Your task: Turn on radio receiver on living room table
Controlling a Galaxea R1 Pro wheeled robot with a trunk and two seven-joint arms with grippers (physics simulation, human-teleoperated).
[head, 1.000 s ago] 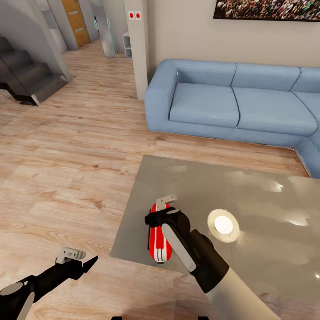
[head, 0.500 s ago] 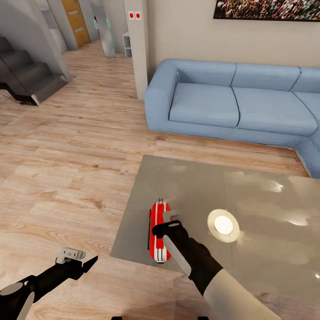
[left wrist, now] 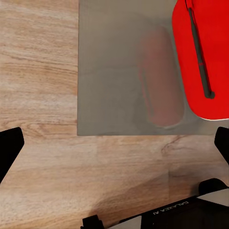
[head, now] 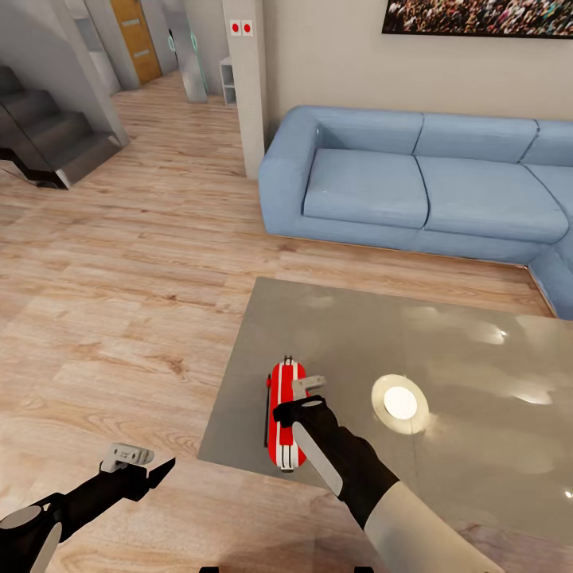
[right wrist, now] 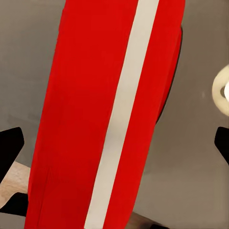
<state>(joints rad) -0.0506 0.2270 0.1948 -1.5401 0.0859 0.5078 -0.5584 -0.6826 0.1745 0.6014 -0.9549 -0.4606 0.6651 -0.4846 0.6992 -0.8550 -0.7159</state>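
Note:
The red radio receiver (head: 284, 414), with white stripes and a thin black antenna along its left side, lies near the table's (head: 477, 358) front left corner. My right gripper (head: 305, 391) hovers just over the radio's right side, jaws open. In the right wrist view the radio receiver (right wrist: 95, 109) lies between the gripper's black fingertips (right wrist: 10, 143), with a wide gap on its right; I cannot tell whether they touch it. My left gripper (head: 146, 464) hangs open over the wood floor, left of the table. The left wrist view has the radio receiver (left wrist: 200, 57) and the table corner (left wrist: 114, 71).
A blue corner sofa (head: 414, 183) stands behind the table along the beige wall. A bright round lamp reflection (head: 400, 403) sits on the glass right of the radio. A white pillar (head: 247, 79) and dark stairs (head: 48, 135) lie at the far left, with wood floor (head: 119, 278) between.
My right gripper has pulled back along the radio toward me, uncovering its far end. Over the last half second it barely moved. The left arm and radio stay put.

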